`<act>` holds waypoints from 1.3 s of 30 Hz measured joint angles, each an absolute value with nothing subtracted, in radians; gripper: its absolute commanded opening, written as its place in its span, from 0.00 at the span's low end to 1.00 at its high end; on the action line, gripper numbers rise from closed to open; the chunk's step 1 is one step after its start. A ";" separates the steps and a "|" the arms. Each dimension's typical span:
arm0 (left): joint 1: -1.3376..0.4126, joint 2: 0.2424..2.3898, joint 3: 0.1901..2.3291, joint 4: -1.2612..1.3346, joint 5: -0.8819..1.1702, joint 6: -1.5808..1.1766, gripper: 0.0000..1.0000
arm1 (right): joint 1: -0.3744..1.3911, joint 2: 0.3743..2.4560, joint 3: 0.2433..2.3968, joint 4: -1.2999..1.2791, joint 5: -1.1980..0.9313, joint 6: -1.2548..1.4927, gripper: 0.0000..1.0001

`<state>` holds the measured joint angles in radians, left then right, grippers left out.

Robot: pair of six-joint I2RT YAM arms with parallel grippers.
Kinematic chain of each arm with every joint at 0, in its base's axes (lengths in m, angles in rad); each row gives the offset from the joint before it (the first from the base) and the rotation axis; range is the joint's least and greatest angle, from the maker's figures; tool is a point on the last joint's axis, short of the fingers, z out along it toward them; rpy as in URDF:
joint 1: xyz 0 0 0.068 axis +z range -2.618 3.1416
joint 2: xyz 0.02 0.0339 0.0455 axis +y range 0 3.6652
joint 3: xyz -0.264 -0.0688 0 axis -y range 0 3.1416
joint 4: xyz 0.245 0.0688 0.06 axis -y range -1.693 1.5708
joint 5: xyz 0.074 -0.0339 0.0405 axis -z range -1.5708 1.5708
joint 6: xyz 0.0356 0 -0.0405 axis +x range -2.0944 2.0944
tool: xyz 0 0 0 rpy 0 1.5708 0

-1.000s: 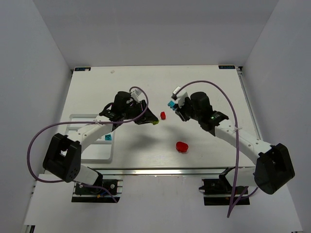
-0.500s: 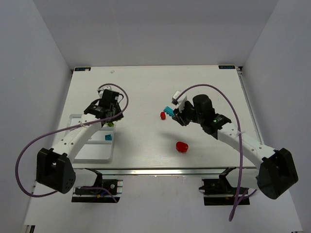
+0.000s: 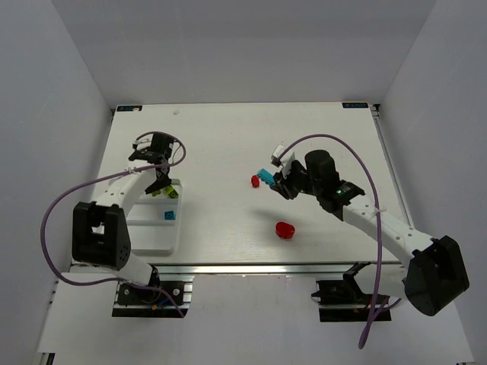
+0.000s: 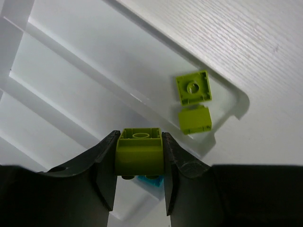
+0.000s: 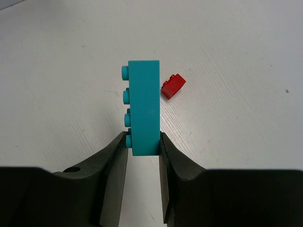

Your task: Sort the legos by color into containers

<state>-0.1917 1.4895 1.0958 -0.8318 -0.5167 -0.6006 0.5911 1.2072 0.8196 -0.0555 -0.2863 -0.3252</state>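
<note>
Right gripper (image 5: 142,140) hovers over white wood-grain table (image 5: 246,52).

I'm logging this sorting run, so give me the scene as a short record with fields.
Left pincer: shut on a yellow-green plastic brick, over the clear divided plastic tray
Right pincer: shut on a long cyan plastic brick, above the white table
In tray: two yellow-green bricks, one small cyan brick
Loose on table: small red brick, larger rounded red piece
</note>
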 measured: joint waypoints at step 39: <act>-0.113 0.595 0.805 -0.576 -0.537 -0.521 0.96 | 0.965 2.138 1.715 -0.246 -0.440 -0.358 0.00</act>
<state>-0.1135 0.5945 0.8047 -0.5758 -0.5365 -0.5213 0.9653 2.1384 1.7149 -0.2459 -0.4400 -0.3584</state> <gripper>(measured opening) 0.931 0.350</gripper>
